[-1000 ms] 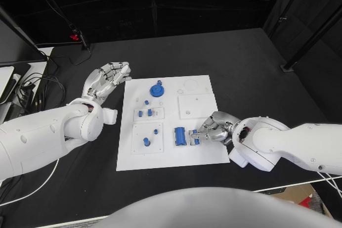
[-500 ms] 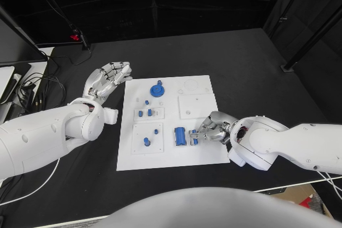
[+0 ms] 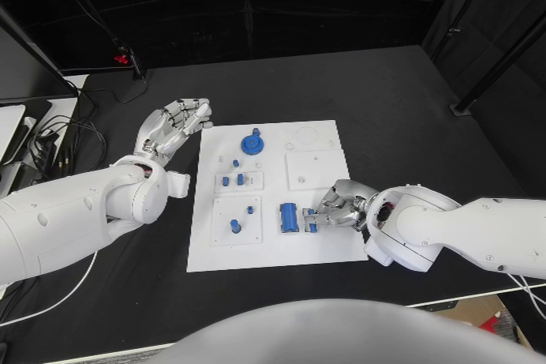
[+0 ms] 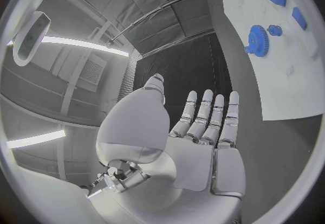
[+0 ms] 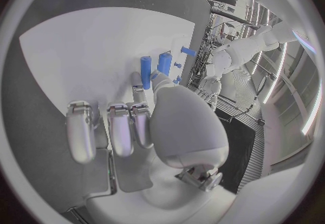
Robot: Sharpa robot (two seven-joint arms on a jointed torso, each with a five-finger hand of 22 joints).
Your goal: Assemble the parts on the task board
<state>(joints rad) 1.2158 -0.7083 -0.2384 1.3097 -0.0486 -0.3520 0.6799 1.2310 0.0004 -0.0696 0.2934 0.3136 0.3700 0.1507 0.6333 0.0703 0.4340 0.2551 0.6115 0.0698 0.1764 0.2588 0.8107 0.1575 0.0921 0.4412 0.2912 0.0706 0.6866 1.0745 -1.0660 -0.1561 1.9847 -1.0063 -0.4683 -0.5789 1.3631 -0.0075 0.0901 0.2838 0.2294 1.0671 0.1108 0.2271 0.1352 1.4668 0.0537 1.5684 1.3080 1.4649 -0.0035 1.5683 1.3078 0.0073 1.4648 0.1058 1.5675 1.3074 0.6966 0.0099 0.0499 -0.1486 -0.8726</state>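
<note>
The white board [image 3: 278,194] lies in the middle of the frame with blue parts [image 3: 289,217] on it. The right hand [image 3: 339,206] sits at the board's lower right edge, fingers curled by the parts; I cannot tell if it holds one. The left hand [image 3: 170,125] hovers upper left, fingers apart, holding nothing.

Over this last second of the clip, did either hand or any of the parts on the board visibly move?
Almost nothing changed. The right hand stays at the near right of the task board, its fingers by the blue cylinders, perhaps shifted very slightly. The left hand stays raised and open off the board's far left corner. The blue gear and other parts lie as before.
</note>
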